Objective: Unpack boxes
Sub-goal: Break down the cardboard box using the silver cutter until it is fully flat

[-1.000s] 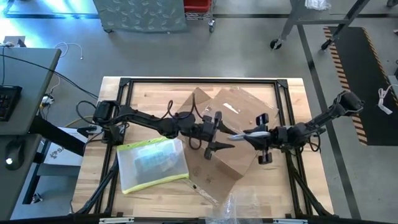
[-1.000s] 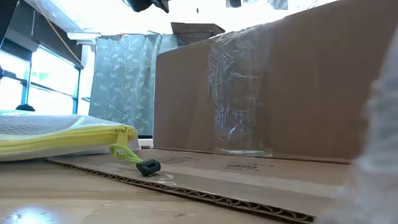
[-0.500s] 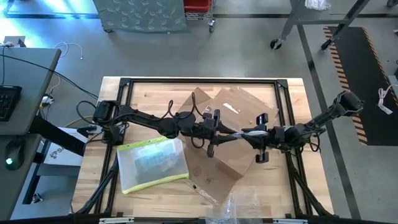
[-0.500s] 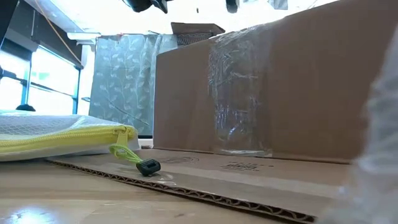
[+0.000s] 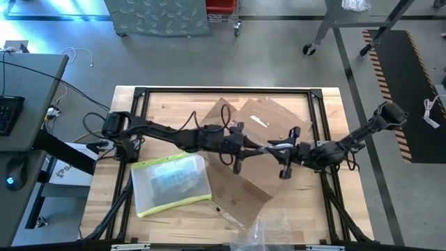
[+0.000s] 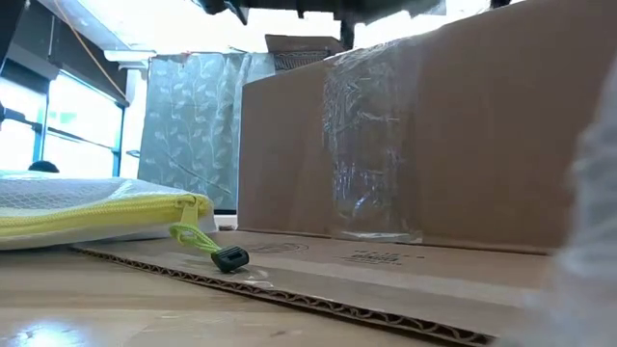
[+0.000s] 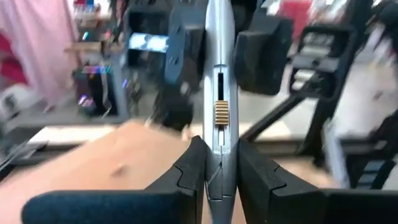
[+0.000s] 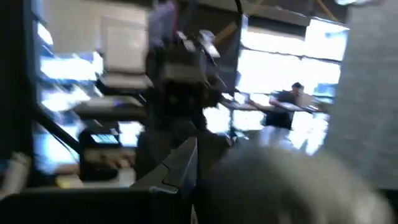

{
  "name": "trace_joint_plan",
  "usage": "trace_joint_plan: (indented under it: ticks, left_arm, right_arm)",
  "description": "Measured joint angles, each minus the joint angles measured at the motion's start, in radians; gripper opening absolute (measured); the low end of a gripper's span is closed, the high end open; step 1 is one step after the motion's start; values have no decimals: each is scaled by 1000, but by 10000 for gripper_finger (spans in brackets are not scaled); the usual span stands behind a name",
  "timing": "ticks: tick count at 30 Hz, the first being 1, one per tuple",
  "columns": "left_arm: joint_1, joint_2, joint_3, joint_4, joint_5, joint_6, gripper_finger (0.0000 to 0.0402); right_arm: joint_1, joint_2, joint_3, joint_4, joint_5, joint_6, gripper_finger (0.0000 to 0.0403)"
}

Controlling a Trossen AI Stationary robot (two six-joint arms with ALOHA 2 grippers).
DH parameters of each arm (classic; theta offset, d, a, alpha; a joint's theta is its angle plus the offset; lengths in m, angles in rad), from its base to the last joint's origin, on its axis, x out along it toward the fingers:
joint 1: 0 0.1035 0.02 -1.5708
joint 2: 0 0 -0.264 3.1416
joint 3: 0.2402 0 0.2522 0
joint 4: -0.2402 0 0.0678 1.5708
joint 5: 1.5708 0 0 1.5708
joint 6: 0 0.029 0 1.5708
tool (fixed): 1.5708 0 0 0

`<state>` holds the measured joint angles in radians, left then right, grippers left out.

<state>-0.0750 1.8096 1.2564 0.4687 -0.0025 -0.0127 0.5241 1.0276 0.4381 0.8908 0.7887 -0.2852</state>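
The brown cardboard box (image 5: 265, 118) stands mid-table with one flap (image 6: 386, 275) lying flat toward the near edge. Above it my two arms meet end to end over a silver box cutter (image 5: 263, 148). My left gripper (image 5: 245, 148) is shut on the cutter's left end. My right gripper (image 5: 277, 150) is slightly open. In the left wrist view its dark fingers (image 7: 261, 50) stand close on either side of the cutter's other end (image 7: 219, 25). I cannot tell whether they touch it. My left gripper pinches one end of the silver cutter (image 7: 217, 155) between its two fingers (image 7: 186, 174). The cutter runs straight out along the fingers, its brass slider (image 7: 221, 113) just beyond them. It is held about level above the box, clear of it.
A clear zip pouch with a yellow edge (image 5: 171, 183) lies at the near left, its pull tab (image 6: 229, 257) on the box flap. Crinkly clear film (image 5: 268, 233) lies at the near edge. A black frame (image 5: 139, 94) borders the table.
My left gripper, whose fingers stood wide apart a second ago, has shut on the cutter's end. The cutter stays level above the box between the two arms.
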Motion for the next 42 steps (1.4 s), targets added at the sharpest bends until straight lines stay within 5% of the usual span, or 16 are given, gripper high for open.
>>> trace_joint_plan:
  ticks: [7, 12, 16, 23, 29, 37, 42]
  left_arm:
    - [26, -127, 0, -412, -88, 22, 46]
    - [62, -154, 86, -674, -74, -36, 46]
    - [96, -145, 158, -780, 19, -129, 46]
    - [143, -141, 186, -778, 102, -194, 46]
    - [148, -141, 186, -784, 103, -195, 46]
    - [139, -141, 186, -789, 105, -195, 49]
    - [137, -141, 186, -785, 100, -155, 58]
  right_arm:
    - [35, -94, 18, -248, 158, -47, 185]
    - [18, -112, 226, -819, 102, 116, 273]
    - [-18, 12, 442, -1266, 27, 128, 291]
    - [-38, 310, 653, -1474, 269, -185, 270]
    - [-71, 460, 712, -1500, 413, -265, 233]
    - [-136, 470, 711, -1583, 393, -211, 184]
    - [-139, 462, 729, -1621, 298, -121, 96]
